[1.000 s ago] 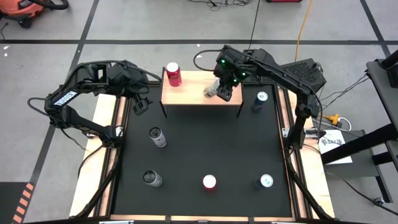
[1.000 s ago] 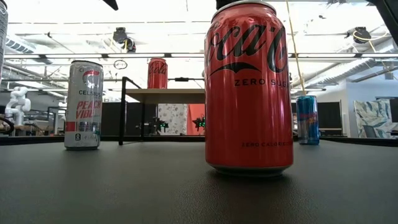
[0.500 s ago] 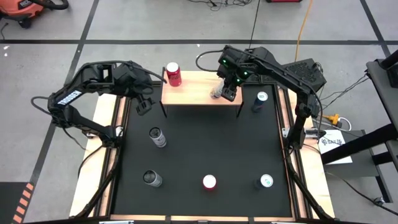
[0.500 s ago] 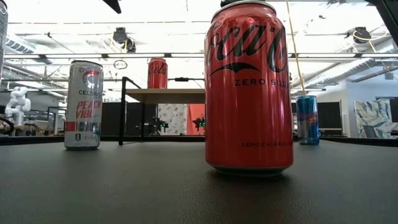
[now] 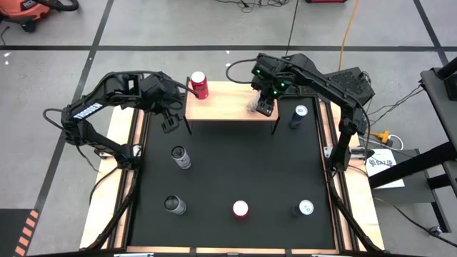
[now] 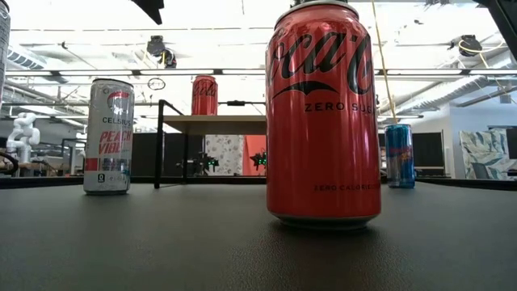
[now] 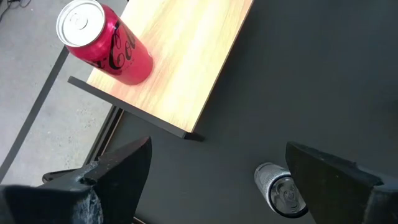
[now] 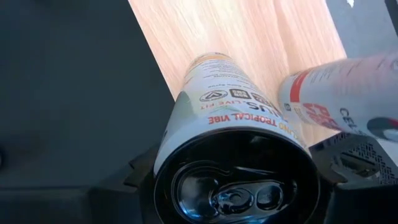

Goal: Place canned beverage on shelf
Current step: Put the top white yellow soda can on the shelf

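Right gripper (image 5: 261,106) jaws clamp a slim white can (image 8: 233,124), apparently tilted, over the light-wood shelf (image 5: 221,107), upper centre. Left gripper (image 5: 169,121) jaws spread, empty.

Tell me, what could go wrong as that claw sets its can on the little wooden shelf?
1. The right claw grips a white can over the shelf, near its front edge; released there, it might tip off.
2. The can looks tilted, so it could land crooked and topple.
3. The open left claw hangs near the red can and might bump it.
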{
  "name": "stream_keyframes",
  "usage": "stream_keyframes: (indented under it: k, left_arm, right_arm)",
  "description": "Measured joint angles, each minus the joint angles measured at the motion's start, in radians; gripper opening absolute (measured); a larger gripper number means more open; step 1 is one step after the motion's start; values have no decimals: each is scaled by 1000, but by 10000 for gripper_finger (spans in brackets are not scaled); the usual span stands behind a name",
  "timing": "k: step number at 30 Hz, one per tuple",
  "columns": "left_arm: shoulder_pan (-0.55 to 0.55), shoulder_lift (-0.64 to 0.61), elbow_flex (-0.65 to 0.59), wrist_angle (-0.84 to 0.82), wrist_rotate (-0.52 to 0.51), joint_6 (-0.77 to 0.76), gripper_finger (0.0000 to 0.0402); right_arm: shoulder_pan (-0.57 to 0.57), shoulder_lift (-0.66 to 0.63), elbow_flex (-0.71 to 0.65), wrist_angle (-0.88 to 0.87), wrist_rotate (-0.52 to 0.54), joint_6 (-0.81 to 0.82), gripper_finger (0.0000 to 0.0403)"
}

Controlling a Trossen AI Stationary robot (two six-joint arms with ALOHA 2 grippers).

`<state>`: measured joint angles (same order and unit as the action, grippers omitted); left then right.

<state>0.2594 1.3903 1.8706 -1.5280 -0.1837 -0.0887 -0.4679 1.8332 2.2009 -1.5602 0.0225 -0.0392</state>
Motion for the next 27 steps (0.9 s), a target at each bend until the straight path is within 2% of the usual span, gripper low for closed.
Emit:
stream_keyframes:
  k: [4, 8, 16, 23, 27]
  left_arm:
    - [0, 0, 0, 0, 0, 0, 373]
    - [0, 0, 0, 0, 0, 0, 373]
    - [0, 0, 0, 0, 0, 12, 373]
    - [0, 0, 0, 0, 0, 24, 373]
    - [0, 0, 0, 0, 0, 24, 373]
  right_arm:
    - [0, 0, 0, 0, 0, 8, 227]
    - [0, 0, 0, 8, 1, 8, 245]
    - [0, 0, 0, 26, 0, 8, 231]
    - [0, 0, 0, 27, -1, 16, 276]
    - [0, 0, 1, 30, -1, 11, 282]
